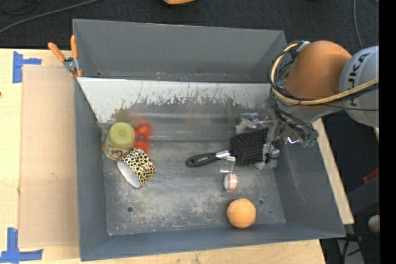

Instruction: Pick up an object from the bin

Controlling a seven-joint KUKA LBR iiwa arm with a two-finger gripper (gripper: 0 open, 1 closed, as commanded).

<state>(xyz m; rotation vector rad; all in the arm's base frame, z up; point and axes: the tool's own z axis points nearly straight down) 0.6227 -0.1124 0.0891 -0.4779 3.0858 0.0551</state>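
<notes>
**Operator:** What is under the jaws?

**Spotter:** You have them at a black tool (249,147) on the right side of the bin's floor, close to the right wall. It has a dark head that looks like mesh and a slim black handle with a shiny band. The handle points left towards the middle of the bin. The head's right edge meets the metal parts at the end of your arm (317,74), which comes in over the right rim with its orange cover and cables above the bin.

**Operator:** Are the jaws wide or narrow?

**Spotter:** I cannot tell you. They are lost among the metal and wiring by the tool's head, so I also cannot say whether they are round it.

**Operator:** What else is close?

**Spotter:** Just in front of the tool's handle end you have a small pale roll (230,181), apart from the tool. Nearer the front wall lies an orange ball (241,213), on its own.

**Operator:** And the far side?

**Spotter:** Well apart, on the left, three things sit bunched together. A leopard-print cup (138,167) lies on its side, touching a jar (120,138) with a yellow-green lid. Something red (143,131) is just behind them. All of it rests on the grey bin (179,52), whose floor is scuffed and speckled.
</notes>
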